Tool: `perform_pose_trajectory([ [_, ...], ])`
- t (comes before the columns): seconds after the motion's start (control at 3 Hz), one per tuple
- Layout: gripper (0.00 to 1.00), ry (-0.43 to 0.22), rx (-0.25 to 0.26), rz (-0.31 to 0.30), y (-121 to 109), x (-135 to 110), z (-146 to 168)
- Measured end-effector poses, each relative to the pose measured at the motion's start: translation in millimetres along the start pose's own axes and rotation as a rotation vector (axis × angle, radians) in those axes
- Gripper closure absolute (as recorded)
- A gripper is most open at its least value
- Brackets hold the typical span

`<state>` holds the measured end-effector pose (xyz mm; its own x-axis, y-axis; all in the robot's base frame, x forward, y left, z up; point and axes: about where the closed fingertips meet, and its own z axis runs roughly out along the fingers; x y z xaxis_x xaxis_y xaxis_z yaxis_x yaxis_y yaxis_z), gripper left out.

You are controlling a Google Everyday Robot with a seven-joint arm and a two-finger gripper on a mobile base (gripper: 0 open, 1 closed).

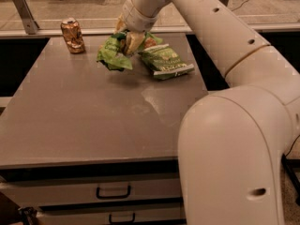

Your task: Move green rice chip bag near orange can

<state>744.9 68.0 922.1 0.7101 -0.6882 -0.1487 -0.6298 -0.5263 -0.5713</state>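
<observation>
The green rice chip bag [111, 54] is crumpled and hangs just above the table, at the back middle. My gripper [129, 41] comes down from the arm above and is opening at the bag's upper right part. The orange can [72, 35], dented and copper-coloured, stands upright at the table's back left corner, about a bag's width left of the hanging bag.
A smaller, duller green bag with a whitish end band [166, 62] lies on the grey table [93, 121] just right of the hanging bag. My large white arm [234, 125] fills the right side. Drawers with handles [112, 191] are below the front edge.
</observation>
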Motion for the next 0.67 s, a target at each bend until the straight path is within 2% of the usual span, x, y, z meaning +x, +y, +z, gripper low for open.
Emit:
perform_pose_trajectory([
  [0.33, 0.12, -0.008, -0.007, -0.007, -6.4, -0.1, 9.5],
  [0.67, 0.00, -0.012, -0.005, -0.012, -11.2, -1.6, 9.8],
])
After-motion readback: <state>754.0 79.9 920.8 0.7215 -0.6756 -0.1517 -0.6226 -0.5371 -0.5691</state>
